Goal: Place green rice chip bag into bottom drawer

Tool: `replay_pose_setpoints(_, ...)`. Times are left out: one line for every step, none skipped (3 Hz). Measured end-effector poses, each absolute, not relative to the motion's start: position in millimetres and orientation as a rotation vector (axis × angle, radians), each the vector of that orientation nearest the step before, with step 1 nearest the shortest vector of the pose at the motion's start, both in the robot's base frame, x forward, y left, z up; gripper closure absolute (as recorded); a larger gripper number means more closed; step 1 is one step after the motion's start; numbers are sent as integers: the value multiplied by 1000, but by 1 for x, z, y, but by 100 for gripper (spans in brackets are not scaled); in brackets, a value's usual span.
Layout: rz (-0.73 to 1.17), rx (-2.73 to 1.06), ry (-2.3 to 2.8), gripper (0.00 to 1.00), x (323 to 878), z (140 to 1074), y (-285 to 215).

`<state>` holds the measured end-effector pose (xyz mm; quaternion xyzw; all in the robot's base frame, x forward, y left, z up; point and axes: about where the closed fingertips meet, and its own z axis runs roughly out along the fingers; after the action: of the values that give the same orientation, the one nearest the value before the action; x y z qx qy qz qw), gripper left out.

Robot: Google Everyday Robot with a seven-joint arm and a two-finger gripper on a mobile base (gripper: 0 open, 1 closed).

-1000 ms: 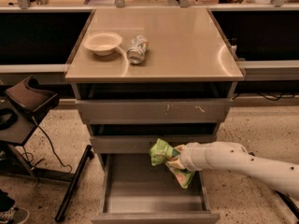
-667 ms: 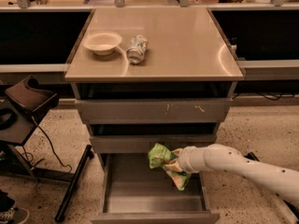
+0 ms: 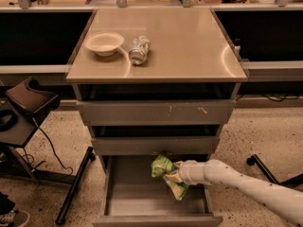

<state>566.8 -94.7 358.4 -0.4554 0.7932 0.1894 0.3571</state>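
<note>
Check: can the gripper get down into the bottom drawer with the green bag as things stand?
Probably yes. The gripper, shut on the green bag, hangs over the bottom drawer, which is pulled out past the drawers above; nothing visible lies beneath it.

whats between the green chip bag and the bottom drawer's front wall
Only bare grey floor of the bottom drawer, as the camera view shows. The gripper holds the green rice chip bag above it.
</note>
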Motion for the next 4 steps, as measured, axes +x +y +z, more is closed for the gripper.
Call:
replay_pose_setpoints(499,-1169,2053,100,565,353,-93)
replay_pose_setpoints(521,-1168,2055,100,566,346,-90)
replay_pose_setpoints(572,-1140,2070,100,572,315,-87)
replay_pose_setpoints(591,-1045,2082,100,581,271,-94)
